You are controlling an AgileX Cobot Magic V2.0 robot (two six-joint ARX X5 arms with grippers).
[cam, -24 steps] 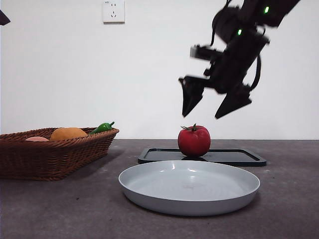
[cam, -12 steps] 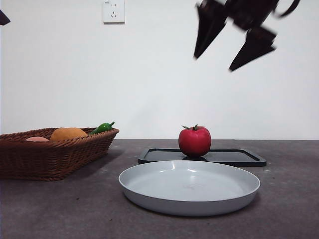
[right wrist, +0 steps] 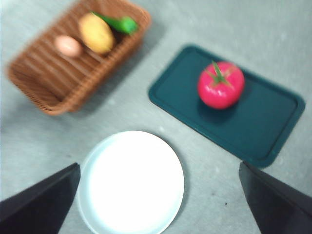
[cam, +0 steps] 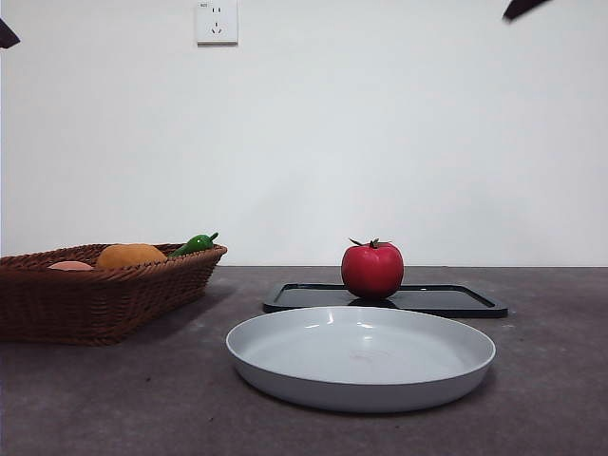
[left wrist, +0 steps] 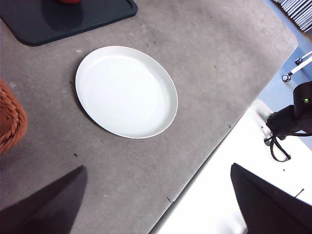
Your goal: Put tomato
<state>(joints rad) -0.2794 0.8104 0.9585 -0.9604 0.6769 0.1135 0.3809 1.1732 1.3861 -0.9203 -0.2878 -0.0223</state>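
Front view: right gripper [right wrist: 156, 204] has risen away — jaws wide, empty.
Tomato [cam: 372, 270]: released on dark tray [cam: 456, 302] — placement looks done.
Left gripper [left wrist: 158, 204]: waiting, wide.

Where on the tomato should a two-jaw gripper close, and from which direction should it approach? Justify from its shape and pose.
Grip the tomato across its round middle, coming straight down from above. It sits upright on the dark tray, stem upward, with free space on both flanks, so the jaws can probably straddle the calyx and close on its widest part.
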